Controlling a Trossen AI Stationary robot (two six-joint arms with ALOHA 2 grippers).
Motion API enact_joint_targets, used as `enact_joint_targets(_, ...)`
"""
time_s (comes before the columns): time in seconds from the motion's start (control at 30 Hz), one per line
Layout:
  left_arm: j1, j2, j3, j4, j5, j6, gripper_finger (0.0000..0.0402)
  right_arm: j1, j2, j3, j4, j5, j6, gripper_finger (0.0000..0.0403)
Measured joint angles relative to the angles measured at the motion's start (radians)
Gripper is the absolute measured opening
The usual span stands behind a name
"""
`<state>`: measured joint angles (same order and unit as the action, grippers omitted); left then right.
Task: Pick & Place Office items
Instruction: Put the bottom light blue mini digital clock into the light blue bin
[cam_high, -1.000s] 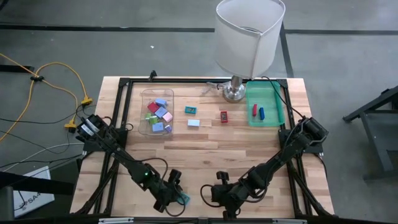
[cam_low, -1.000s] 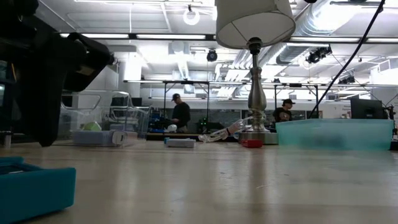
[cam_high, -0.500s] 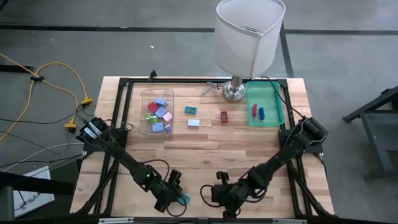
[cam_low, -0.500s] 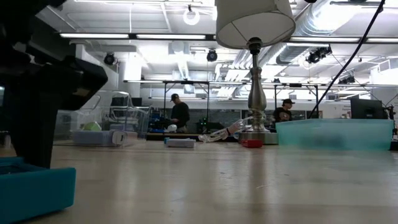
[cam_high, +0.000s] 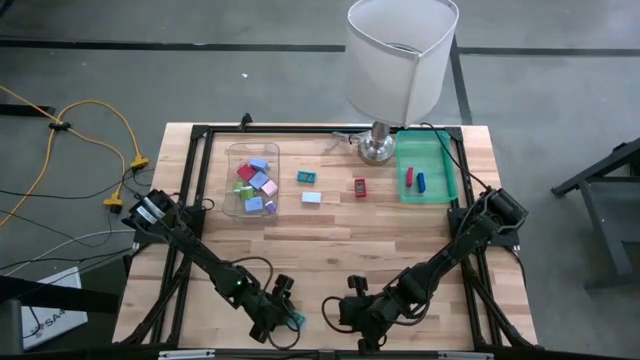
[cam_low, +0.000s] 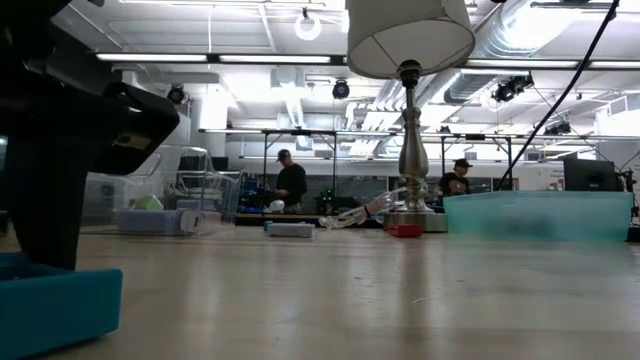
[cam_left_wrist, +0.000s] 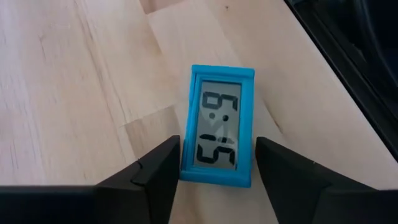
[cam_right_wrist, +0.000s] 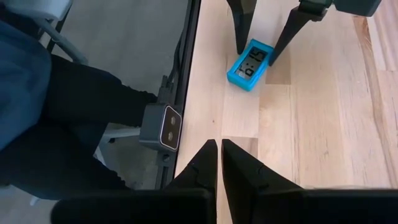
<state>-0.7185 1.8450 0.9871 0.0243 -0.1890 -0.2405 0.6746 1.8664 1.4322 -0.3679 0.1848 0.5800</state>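
A small blue digital clock (cam_left_wrist: 219, 134) lies flat, face up, near the table's near edge (cam_high: 296, 319); the low view shows it as a teal block (cam_low: 55, 305). My left gripper (cam_left_wrist: 217, 168) is open and lowered over it, one finger on each long side (cam_right_wrist: 256, 53). My right gripper (cam_right_wrist: 219, 155) is shut and hovers just right of the clock (cam_high: 330, 310), touching nothing. Farther off lie a teal piece (cam_high: 307, 177), a light blue block (cam_high: 311, 197) and a red piece (cam_high: 360, 186). My left gripper comes at the clock from above, pointing down, with its fingers (cam_left_wrist: 163, 165) standing beside the long sides of the clock's near end (cam_left_wrist: 214, 177). I cannot tell whether they touch it. The clock lies flat on the table.
A clear bin (cam_high: 252, 180) holds several coloured pieces. A green tray (cam_high: 428, 170) holds a red and a dark blue piece. The white-shaded lamp (cam_high: 400, 60) stands at the far edge. A person's dark legs (cam_right_wrist: 62, 112) are beyond the near edge. Bare wood lies mid-table.
My left gripper has come down toward the table, so that its fingers now stand around the blue clock. The clock has stayed where it was.
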Motion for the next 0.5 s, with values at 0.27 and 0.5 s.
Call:
enact_joint_targets(0.27, 0.0, 0.0, 0.0, -0.001, 0.0, -0.001, 0.0156, 0.0, 0.0, 0.0, 0.002, 0.0, 0.0, 0.0009)
enact_joint_targets(0.5, 0.0, 0.0, 0.0, -0.001, 0.0, -0.001, 0.016, 0.0, 0.0, 0.0, 0.004, 0.0, 0.003, 0.0009)
